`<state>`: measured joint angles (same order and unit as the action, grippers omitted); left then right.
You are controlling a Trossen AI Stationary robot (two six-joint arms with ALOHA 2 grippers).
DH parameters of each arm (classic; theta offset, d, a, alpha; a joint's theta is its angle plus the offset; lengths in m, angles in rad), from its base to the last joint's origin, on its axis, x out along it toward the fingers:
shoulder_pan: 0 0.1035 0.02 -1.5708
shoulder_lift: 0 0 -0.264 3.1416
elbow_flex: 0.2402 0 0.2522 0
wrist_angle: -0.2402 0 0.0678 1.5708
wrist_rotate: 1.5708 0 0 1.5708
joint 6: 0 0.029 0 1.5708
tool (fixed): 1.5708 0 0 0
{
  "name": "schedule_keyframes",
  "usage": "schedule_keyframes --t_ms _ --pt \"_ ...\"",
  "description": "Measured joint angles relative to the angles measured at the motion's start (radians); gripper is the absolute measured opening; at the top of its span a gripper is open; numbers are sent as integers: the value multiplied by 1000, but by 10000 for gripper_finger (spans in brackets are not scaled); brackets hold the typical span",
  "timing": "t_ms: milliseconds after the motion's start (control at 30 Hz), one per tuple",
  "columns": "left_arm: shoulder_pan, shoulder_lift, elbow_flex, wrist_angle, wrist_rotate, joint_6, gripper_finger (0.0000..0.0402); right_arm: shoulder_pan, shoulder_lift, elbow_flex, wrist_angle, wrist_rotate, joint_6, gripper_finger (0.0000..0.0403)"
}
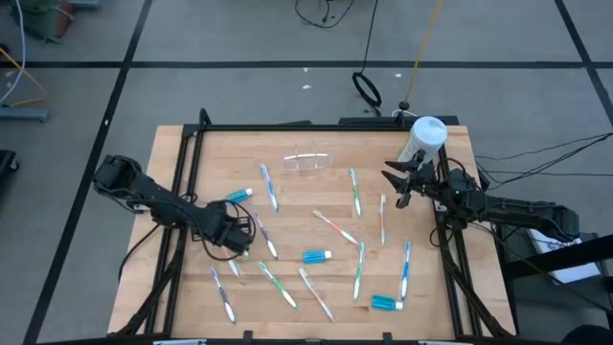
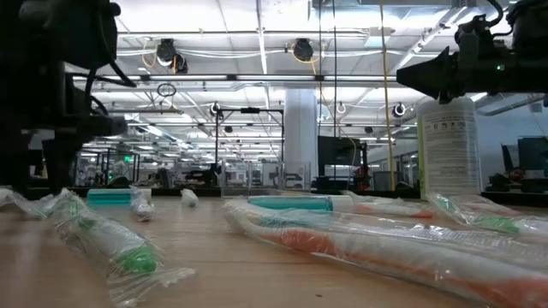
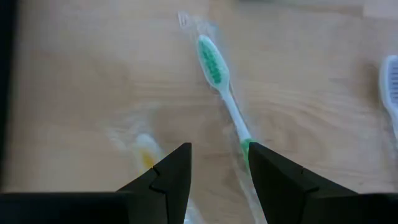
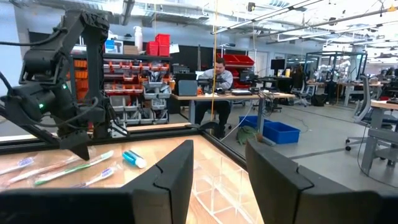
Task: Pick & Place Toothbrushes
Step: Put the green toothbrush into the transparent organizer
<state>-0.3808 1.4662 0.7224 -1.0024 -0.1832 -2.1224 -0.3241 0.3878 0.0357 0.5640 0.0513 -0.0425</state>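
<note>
My left gripper (image 3: 217, 168) hangs open, empty, just above a wrapped green toothbrush (image 3: 219, 81) on the wooden table (image 3: 74, 81). It looks light, stiff, slippery in film; I'd pinch mid-handle. My right gripper (image 4: 217, 165) waits open by the white bottle (image 1: 424, 139).

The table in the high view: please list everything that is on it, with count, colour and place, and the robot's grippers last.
Wrapped plastic toothbrushes: about a dozen; blue, green, orange-pink handles; scattered over the wooden table.
Short blue tubes with white caps: three; one far left, one middle, one near right.
Clear plastic box: one; far middle.
White bottle: one; far right corner.
Left gripper: open, low over a green toothbrush, left side.
Right gripper: open, raised beside the bottle.
</note>
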Motion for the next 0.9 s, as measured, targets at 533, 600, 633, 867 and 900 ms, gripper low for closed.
schedule_keyframes --t_ms 533,600,633,867,900 --pt "40 -39 -25 38 0 85 166 0 0 0 0 0 -30 141" --pt "40 -42 -25 38 -15 82 166 0 0 0 0 0 -30 141" --pt "40 -42 -25 37 -31 82 166 0 0 0 0 0 -30 141" --pt "52 -42 -25 84 -153 109 166 0 0 0 0 0 -30 141" --pt "56 -42 -25 97 -158 124 166 0 0 0 0 0 -30 141"
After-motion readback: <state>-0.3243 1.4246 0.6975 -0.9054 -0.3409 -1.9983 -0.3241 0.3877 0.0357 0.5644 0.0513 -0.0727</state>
